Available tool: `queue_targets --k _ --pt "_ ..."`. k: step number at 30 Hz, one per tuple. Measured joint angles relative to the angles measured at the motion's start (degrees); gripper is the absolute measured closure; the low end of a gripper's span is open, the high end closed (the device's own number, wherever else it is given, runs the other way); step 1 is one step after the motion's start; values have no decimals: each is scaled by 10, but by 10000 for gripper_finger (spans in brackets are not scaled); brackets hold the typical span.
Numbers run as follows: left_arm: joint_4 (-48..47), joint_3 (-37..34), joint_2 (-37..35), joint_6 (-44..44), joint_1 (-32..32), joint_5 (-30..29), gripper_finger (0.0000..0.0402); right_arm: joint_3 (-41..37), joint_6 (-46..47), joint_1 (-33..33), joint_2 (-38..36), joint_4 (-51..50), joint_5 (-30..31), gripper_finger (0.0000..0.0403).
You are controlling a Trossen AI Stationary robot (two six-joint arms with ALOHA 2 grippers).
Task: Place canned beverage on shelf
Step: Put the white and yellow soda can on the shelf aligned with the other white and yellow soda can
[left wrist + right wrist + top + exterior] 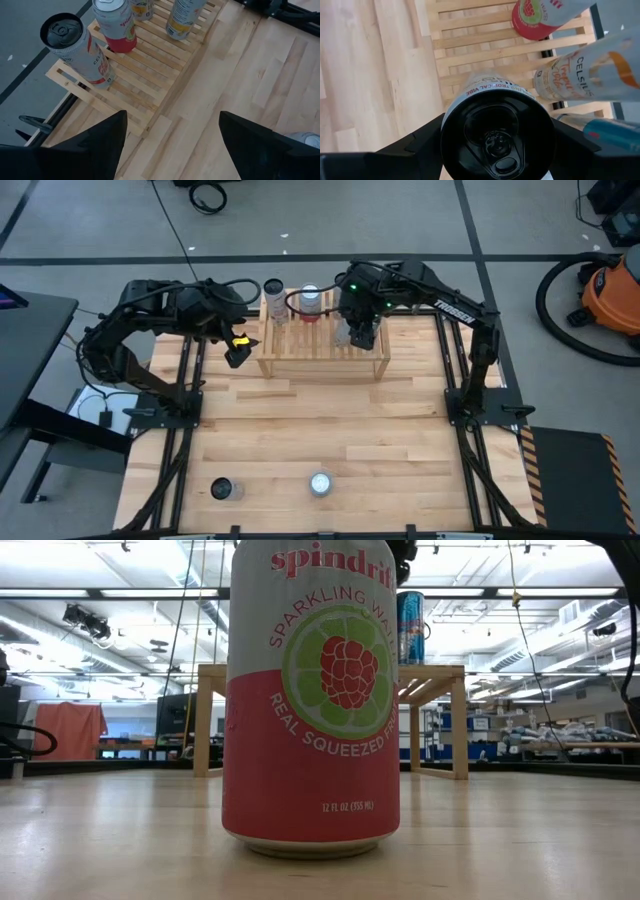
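Note:
The shelf (322, 345), a pale wooden rack with a slatted top, stands at the table's far middle. On it stand a white Celsius can (75, 50), a pink-and-white can (116, 25) and other cans. My right gripper (497, 150) is over the shelf's right part, shut on a black-topped white can (497, 132). My left gripper (172, 145) hovers open and empty beside the shelf's left end (238, 345). Two more cans (222, 489) (320, 483) stand on the table near its front edge. My right gripper has the black-topped can between its two fingers (422, 145), one on each side of the can's wall near the top (451, 107). The fingers come steeply from above. The can stands upright, its lower end at the shelf's slats (470, 75); the can's own top hides the pads.
A pink Spindrift can (312, 700) stands close before the low camera and blocks much of that view. Behind it a blue can (411, 628) shows on the shelf. Bare wooden table (330, 425) lies between the shelf and the front cans.

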Motion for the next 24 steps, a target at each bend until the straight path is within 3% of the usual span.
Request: queue_targets --k 10,24 --pt "0 0 0 0 0 0 84 0 -22 -1 0 2 3 115" --pt "0 0 1 0 0 0 84 -1 -23 -1 2 8 1 73"
